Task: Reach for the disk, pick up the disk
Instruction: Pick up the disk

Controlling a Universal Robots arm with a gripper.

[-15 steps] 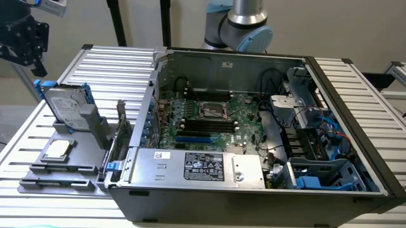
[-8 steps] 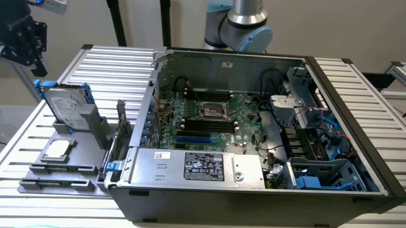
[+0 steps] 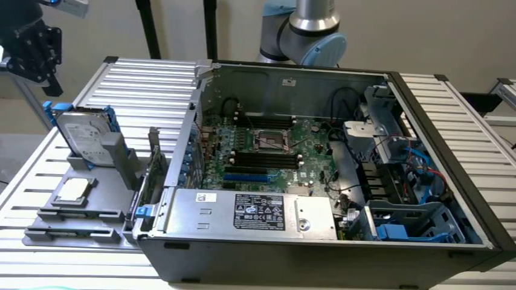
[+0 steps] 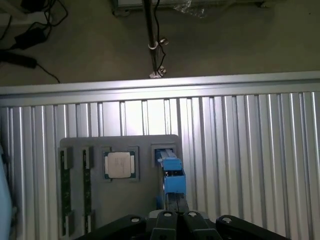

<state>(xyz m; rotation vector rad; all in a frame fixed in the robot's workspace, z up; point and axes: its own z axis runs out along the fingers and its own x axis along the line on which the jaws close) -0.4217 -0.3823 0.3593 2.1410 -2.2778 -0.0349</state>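
Note:
The disk (image 3: 83, 136) stands on edge in a slot of the grey tray (image 3: 48, 232) at the exterior view's left, its silver labelled face framed by blue caddy rails. My gripper (image 3: 50, 81) hangs above and behind it, close to it, near the table's far corner. In the wrist view the disk (image 4: 172, 176) shows edge-on as a blue strip, straight beyond my gripper (image 4: 176, 219). The dark fingers (image 4: 166, 220) are pressed together and shut, with nothing between them.
A small square silver chip (image 3: 72, 189) (image 4: 119, 164) lies in the same tray beside the disk. The open computer case (image 3: 451, 151), holding a motherboard (image 3: 266, 151) and a silver power-supply box (image 3: 250, 211), takes up the slatted metal table (image 3: 137, 78). Cables and a pole (image 4: 150, 35) lie beyond the table's edge.

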